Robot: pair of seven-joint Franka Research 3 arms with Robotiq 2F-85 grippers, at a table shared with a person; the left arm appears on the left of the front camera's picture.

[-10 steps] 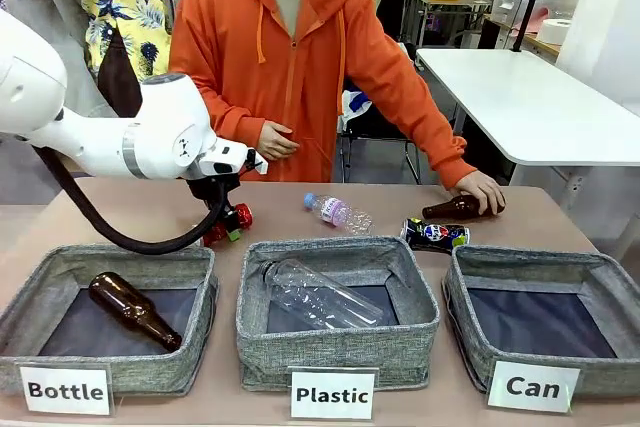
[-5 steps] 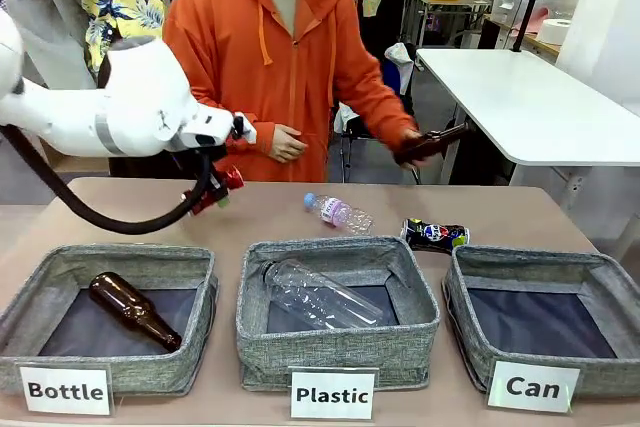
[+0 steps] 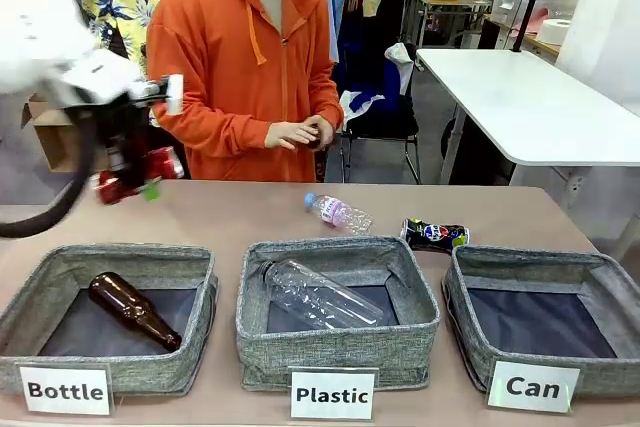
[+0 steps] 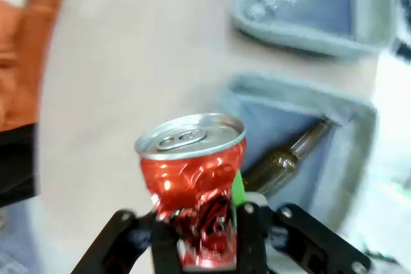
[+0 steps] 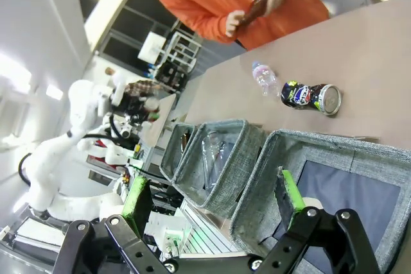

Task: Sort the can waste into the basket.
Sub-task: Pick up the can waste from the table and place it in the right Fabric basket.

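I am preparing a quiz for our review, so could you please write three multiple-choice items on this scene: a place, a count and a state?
1. Where does the blue can lie?
A. on the table, behind the Can basket
B. inside the Can basket
C. in the person's hands

2. How many baskets hold a bottle?
A. none
B. one
C. two

3. What is the left gripper doing?
A. hanging open
B. shut on the red can
C. shut on a bottle

Answers: 1 A, it rests on the table beyond that basket's rim. 2 C, a brown bottle lies in the Bottle basket, a clear bottle in the Plastic basket. 3 B, it clamps the crushed can.
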